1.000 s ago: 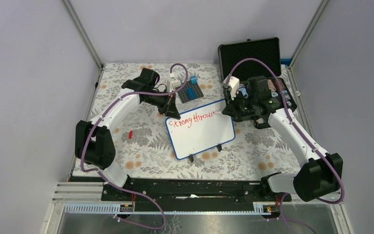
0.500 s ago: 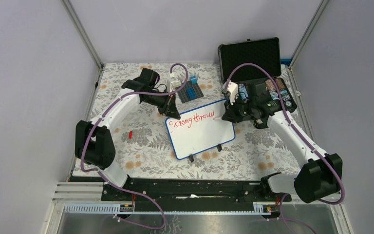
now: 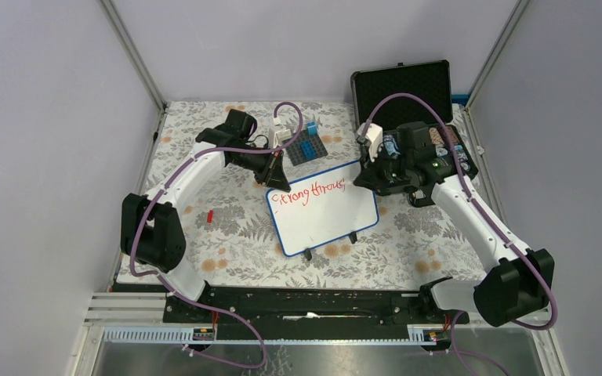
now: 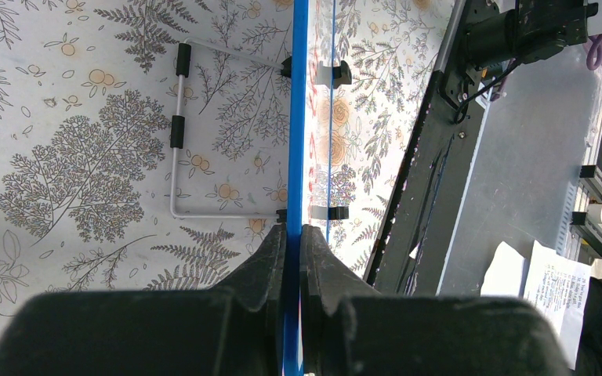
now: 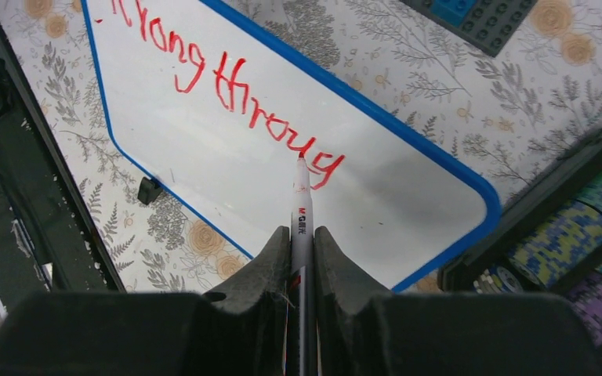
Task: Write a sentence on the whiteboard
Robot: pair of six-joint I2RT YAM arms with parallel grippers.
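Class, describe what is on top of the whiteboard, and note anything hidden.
Red handwriting, roughly "strong throug", runs along the whiteboard's far edge. The marker, held in the right gripper, has its tip at the last letter. Anything right under the marker is covered.

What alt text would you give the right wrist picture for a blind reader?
The right gripper pinches a marker, its tip at the end of red handwriting on the whiteboard. A floral tablecloth lies underneath.

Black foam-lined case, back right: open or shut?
Open. The black foam-lined case has its lid raised, foam lining showing, contents visible in the base.
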